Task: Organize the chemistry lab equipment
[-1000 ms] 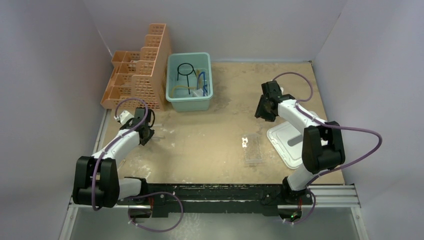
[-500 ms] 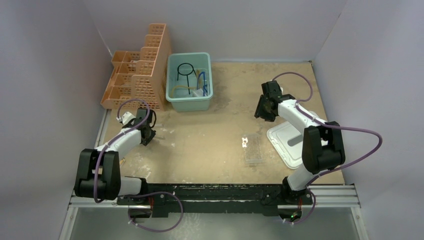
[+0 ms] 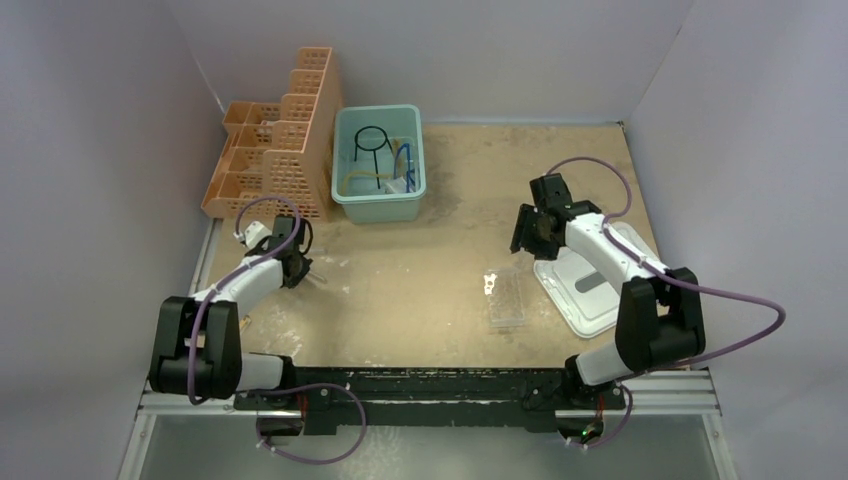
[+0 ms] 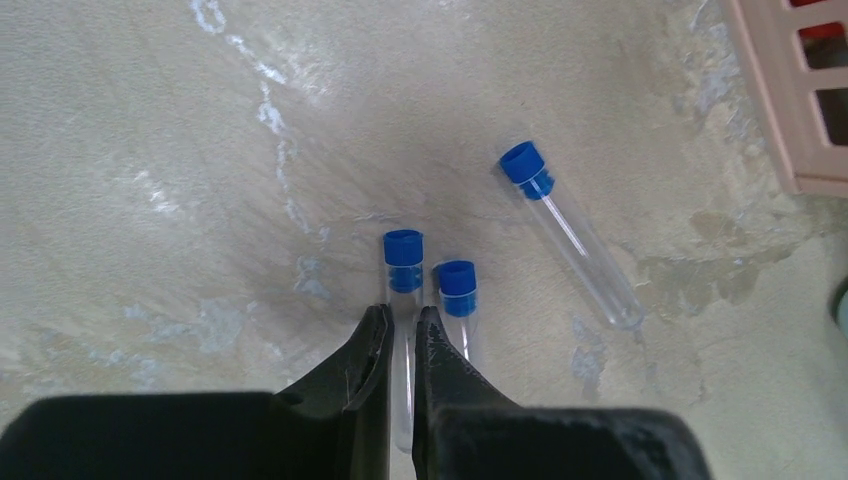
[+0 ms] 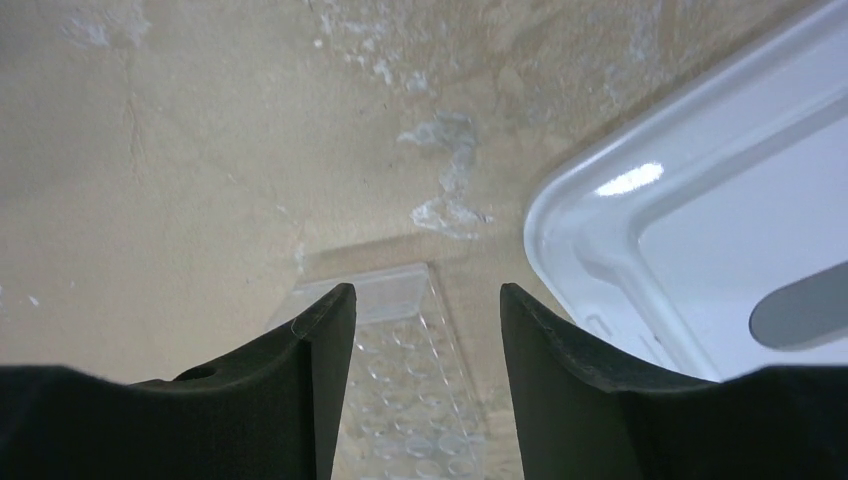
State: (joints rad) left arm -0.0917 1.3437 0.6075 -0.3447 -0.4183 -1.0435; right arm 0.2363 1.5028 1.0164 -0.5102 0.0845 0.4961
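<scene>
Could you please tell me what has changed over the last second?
The right gripper, open, moved nearer the arm bases toward the clear plastic tube rack. The left gripper edged right and is shut on a blue-capped clear tube. The rack, teal bin and orange lattice basket stayed put.

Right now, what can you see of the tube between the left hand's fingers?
The tube is clear and plastic-looking, with a blue cap. It seems to rest on the tan table, its cap pointing away from the left hand, whose fingers pinch its body. A second capped tube lies right beside it.
</scene>
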